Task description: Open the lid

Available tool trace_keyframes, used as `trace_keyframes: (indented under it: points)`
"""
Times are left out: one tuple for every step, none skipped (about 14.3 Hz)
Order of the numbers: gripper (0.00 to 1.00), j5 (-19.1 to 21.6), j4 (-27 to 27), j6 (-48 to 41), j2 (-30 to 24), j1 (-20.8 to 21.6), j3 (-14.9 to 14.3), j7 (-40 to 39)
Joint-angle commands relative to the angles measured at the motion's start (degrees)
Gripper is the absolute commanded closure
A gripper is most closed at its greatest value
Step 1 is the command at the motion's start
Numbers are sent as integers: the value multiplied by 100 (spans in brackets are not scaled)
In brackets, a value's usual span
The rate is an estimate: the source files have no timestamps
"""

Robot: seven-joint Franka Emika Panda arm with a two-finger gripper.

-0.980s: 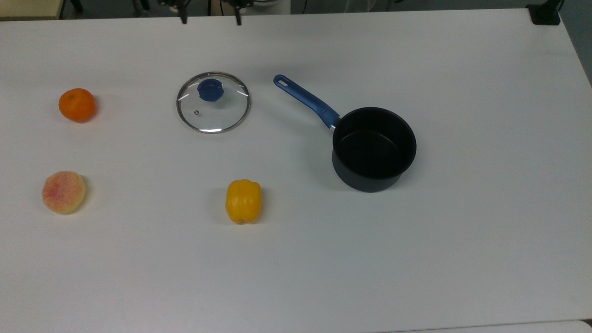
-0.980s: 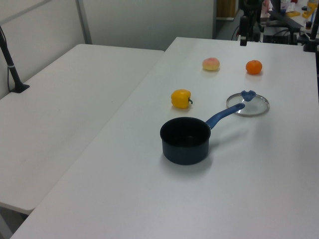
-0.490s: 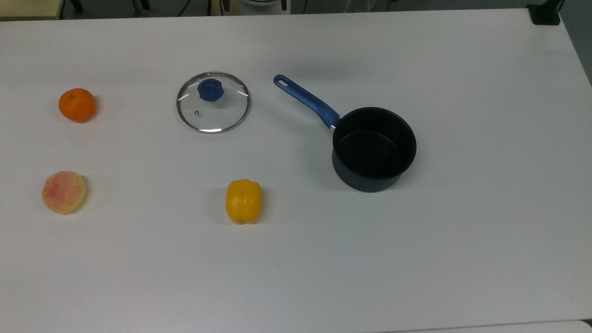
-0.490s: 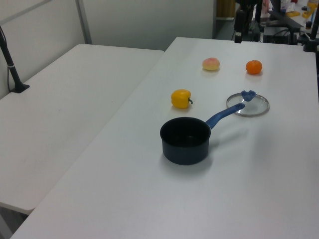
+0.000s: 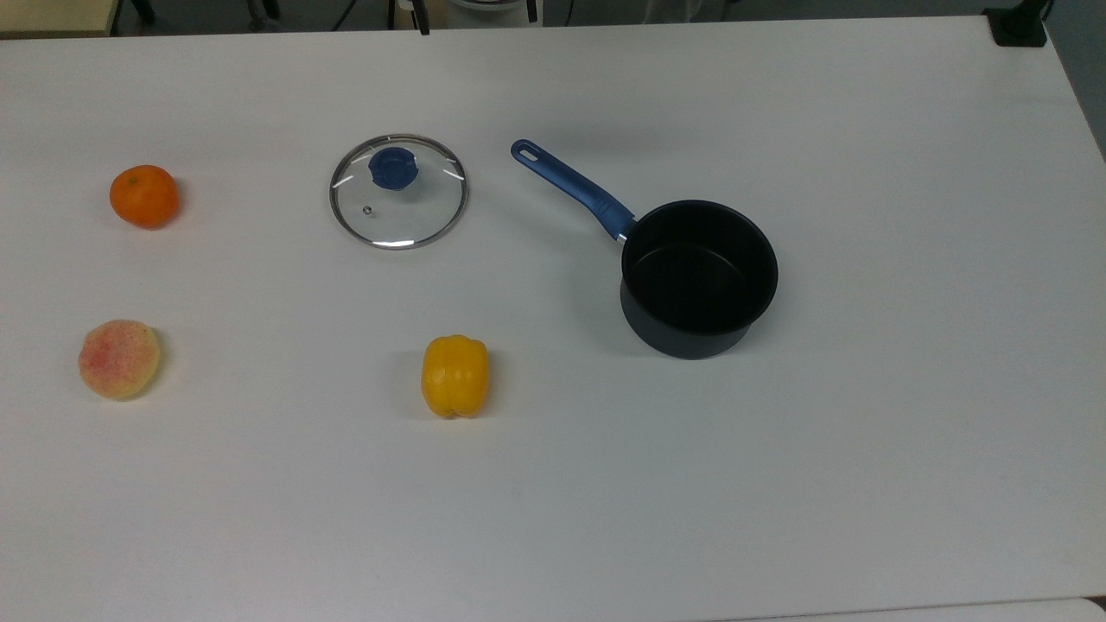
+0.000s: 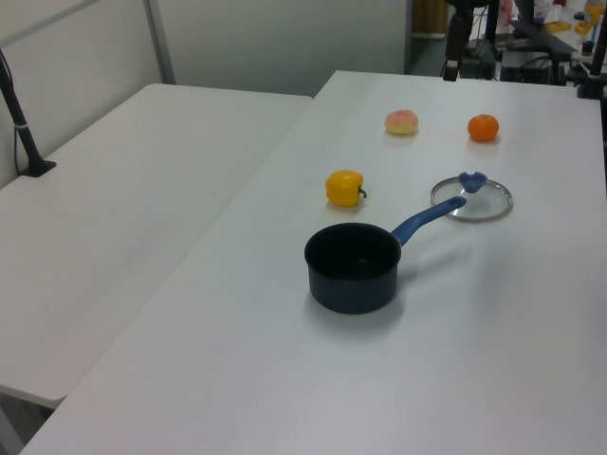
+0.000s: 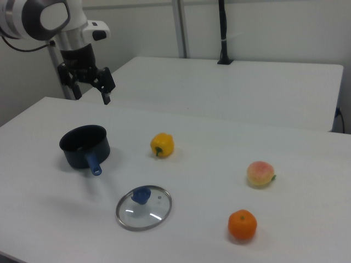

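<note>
The lid (image 5: 398,203), a clear glass disc with a metal rim and a blue knob, lies flat on the white table (image 5: 864,432), off the saucepan. It sits to the top view's left of the dark saucepan (image 5: 698,276), whose blue handle points toward it. The lid (image 7: 143,207) is nearest the camera in the right view, with the uncovered saucepan (image 7: 84,145) behind it. My gripper (image 7: 88,92) hangs open and empty in the air, above and behind the saucepan in the right view and well away from the lid. In the left view the lid (image 6: 472,199) rests beyond the saucepan (image 6: 353,267).
An orange (image 5: 143,196) and a peach (image 5: 118,358) lie at the top view's left. A yellow bell pepper (image 5: 454,376) sits in front of the lid. A second white table (image 6: 142,190) adjoins this one, with a black post (image 7: 222,33) on it.
The gripper's two fingertips, seen a second ago at the top view's upper edge above the lid, have moved to the right along that edge. Lid, saucepan and fruit have not moved.
</note>
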Motion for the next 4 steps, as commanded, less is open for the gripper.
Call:
trace_keyframes:
  points:
    - [0, -5, -118, 145, -62, 50, -76, -183]
    - [0, -5, -127, 145, -63, 58, -76, -148]
    - [0, -5, -144, 145, -63, 59, -76, -139]
    - [0, -5, -136, 145, -63, 59, -67, -139]
